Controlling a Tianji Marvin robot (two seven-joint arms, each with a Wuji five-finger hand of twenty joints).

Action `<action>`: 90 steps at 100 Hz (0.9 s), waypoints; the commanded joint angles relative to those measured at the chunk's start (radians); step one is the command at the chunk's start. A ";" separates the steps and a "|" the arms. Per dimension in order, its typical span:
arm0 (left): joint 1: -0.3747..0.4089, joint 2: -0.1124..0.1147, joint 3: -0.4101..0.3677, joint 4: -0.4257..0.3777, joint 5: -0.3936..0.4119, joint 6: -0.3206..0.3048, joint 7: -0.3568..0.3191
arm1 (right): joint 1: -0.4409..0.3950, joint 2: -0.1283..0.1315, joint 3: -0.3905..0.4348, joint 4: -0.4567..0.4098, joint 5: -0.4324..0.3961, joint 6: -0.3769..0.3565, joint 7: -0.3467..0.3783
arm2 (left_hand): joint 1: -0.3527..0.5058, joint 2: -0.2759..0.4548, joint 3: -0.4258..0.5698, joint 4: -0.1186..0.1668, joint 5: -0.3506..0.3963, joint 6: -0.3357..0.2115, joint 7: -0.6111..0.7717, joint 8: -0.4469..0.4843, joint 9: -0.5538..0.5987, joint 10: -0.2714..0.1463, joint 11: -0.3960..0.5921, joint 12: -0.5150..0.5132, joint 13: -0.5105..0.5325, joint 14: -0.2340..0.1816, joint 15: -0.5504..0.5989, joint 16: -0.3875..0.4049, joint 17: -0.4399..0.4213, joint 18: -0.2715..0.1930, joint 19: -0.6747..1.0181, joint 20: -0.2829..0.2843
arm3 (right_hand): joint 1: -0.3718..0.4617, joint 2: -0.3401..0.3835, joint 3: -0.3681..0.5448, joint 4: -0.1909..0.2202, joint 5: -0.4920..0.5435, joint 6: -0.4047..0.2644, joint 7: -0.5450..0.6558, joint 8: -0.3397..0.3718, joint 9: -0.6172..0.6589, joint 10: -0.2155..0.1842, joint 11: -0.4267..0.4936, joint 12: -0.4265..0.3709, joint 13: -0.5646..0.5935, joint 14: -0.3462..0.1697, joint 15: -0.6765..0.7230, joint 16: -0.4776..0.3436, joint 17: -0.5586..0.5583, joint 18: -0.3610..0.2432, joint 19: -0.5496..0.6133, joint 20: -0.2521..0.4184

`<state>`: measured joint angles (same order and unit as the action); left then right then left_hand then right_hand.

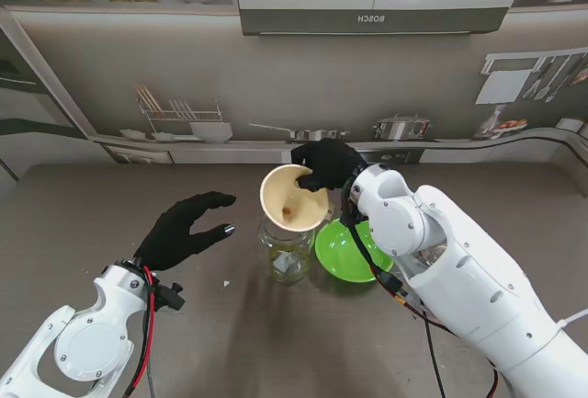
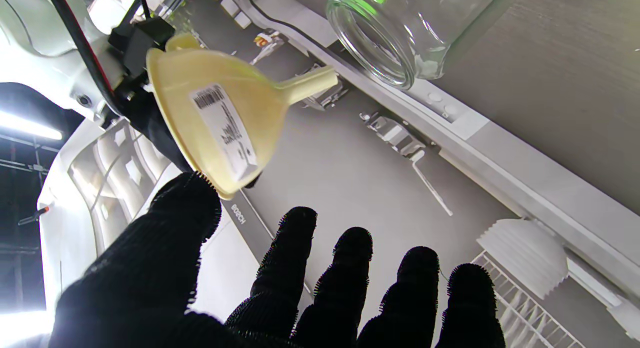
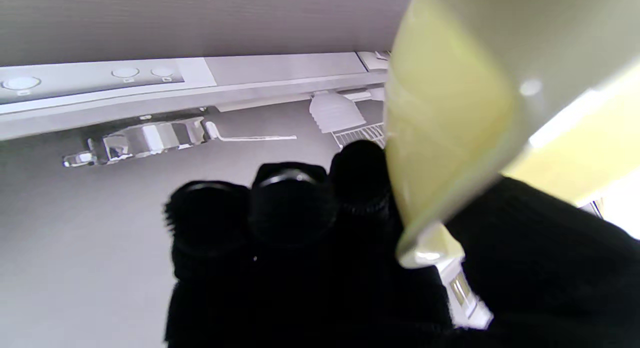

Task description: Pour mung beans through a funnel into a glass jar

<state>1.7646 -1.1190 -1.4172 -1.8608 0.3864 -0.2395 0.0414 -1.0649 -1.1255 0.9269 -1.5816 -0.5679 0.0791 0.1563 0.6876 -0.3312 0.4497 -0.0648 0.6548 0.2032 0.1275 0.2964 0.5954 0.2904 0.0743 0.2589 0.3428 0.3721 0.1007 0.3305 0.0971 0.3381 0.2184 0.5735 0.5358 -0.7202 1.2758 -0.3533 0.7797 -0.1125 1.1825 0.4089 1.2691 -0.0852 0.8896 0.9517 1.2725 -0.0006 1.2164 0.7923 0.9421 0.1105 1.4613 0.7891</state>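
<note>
A pale yellow funnel [image 1: 294,198] hangs tilted just above the glass jar [image 1: 286,253] in the middle of the table. My right hand [image 1: 326,164] is shut on the funnel's far rim. In the left wrist view the funnel [image 2: 220,123] carries a white label and its spout points toward the jar [image 2: 400,33] mouth without entering it. The right wrist view shows the funnel [image 3: 460,123] wall pinched between thumb and fingers [image 3: 290,203]. My left hand [image 1: 186,229] hovers open to the left of the jar, touching nothing. A green bowl [image 1: 347,251] sits right of the jar.
My right forearm [image 1: 459,269] crosses over the green bowl's right side. A kitchen-scene backdrop with a printed shelf [image 1: 303,145] stands along the table's far edge. Bare table surface [image 1: 110,205] lies to the left of my left hand.
</note>
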 commanded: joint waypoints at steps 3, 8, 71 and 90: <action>0.006 -0.006 -0.003 -0.006 0.001 -0.001 -0.013 | -0.058 0.012 0.017 -0.030 -0.006 -0.027 -0.007 | 0.028 0.058 -0.015 0.030 0.009 -0.002 0.001 -0.001 0.023 0.002 -0.006 -0.003 0.022 -0.002 -0.007 -0.001 0.005 0.001 -0.027 0.005 | 0.061 0.037 0.072 -0.006 -0.001 -0.027 0.089 0.038 0.033 0.001 0.032 0.015 0.044 -0.005 0.028 0.016 0.021 -0.012 0.047 0.023; 0.006 -0.005 -0.003 -0.006 0.002 0.000 -0.013 | -0.090 0.016 0.038 -0.050 -0.016 -0.049 -0.009 | 0.028 0.059 -0.015 0.030 0.008 -0.002 0.001 -0.001 0.022 0.002 -0.007 -0.004 0.021 -0.003 -0.008 -0.001 0.004 0.000 -0.027 0.005 | 0.059 0.040 0.070 -0.007 -0.002 -0.028 0.088 0.038 0.032 -0.001 0.033 0.014 0.043 -0.008 0.027 0.016 0.021 -0.011 0.047 0.024; -0.001 -0.004 0.006 0.000 0.002 0.010 -0.021 | -0.321 0.042 0.148 -0.067 0.021 -0.306 -0.017 | 0.029 0.060 -0.010 0.030 0.007 -0.001 0.000 -0.002 0.023 0.002 -0.007 -0.004 0.022 -0.002 -0.008 -0.001 0.005 0.000 -0.027 0.005 | 0.057 0.048 0.061 -0.005 -0.014 -0.033 0.090 0.042 0.019 -0.009 0.037 0.003 0.042 -0.005 0.001 0.004 -0.001 -0.006 0.028 0.023; -0.002 -0.004 0.008 0.001 0.002 0.014 -0.023 | -0.337 0.044 0.138 -0.021 0.024 -0.373 -0.028 | 0.029 0.059 -0.010 0.030 0.007 -0.001 0.000 -0.002 0.024 0.004 -0.006 -0.004 0.022 -0.001 -0.007 -0.001 0.004 0.000 -0.027 0.005 | 0.055 0.048 0.060 -0.006 -0.017 -0.037 0.093 0.038 0.015 -0.009 0.038 -0.002 0.042 -0.003 -0.005 0.002 -0.010 -0.002 0.019 0.023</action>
<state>1.7614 -1.1194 -1.4110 -1.8587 0.3889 -0.2310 0.0390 -1.3840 -1.0837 1.0752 -1.6198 -0.5428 -0.2798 0.1178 0.6876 -0.3312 0.4497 -0.0648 0.6548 0.2032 0.1275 0.2964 0.5955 0.2910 0.0743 0.2589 0.3428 0.3721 0.1007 0.3305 0.0973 0.3389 0.2184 0.5735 0.5366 -0.7193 1.2758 -0.3535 0.7768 -0.1102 1.1845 0.4103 1.2687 -0.0825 0.9004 0.9517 1.2726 -0.0002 1.2155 0.7924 0.9319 0.1114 1.4615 0.7898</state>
